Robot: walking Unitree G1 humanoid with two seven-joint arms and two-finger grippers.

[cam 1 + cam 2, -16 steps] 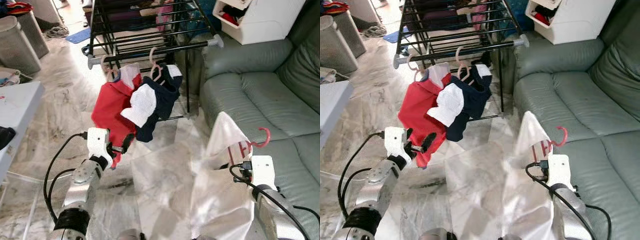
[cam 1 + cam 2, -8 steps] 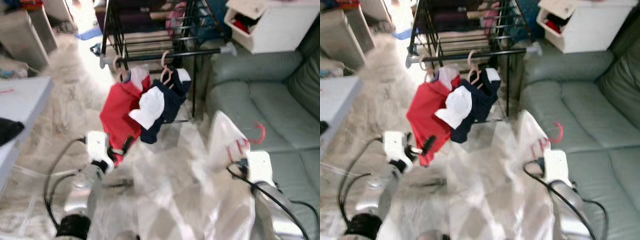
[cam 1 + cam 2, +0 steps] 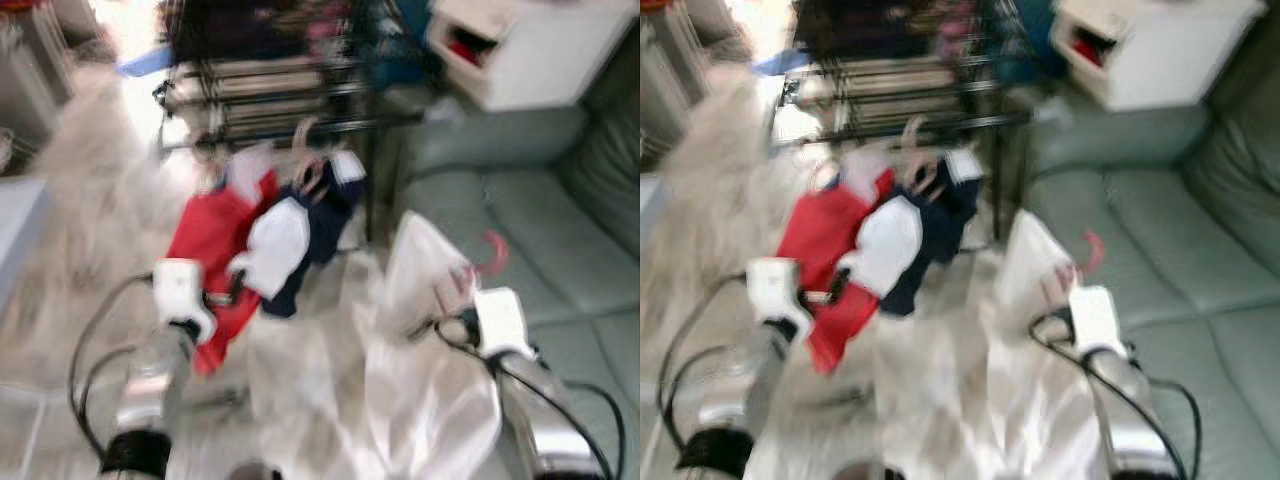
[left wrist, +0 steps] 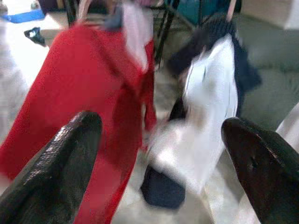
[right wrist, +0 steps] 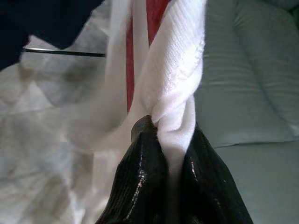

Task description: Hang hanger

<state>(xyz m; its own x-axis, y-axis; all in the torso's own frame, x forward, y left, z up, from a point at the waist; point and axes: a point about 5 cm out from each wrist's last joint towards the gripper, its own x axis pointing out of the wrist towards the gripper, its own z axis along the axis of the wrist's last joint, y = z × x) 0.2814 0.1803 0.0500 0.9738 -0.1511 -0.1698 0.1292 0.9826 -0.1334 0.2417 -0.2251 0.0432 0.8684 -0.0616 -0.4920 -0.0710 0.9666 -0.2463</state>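
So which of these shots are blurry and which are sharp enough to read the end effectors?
Left and right eye views: heavy motion blur, the drying rack smeared, top left washed out by glare. Left wrist view: softly blurred, yet the left end effector reads open before the red garment. Right wrist view: sharpest, the right end effector pinching white fabric.

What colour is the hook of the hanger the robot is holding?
Red. The hanger hook shows best in the left eye view, sticking up above the white garment held by the right gripper.

Both eye views look down from head height, blurred, sharing the drying rack [image 3: 270, 90] at upper centre. Each wrist view looks close along its fingers.
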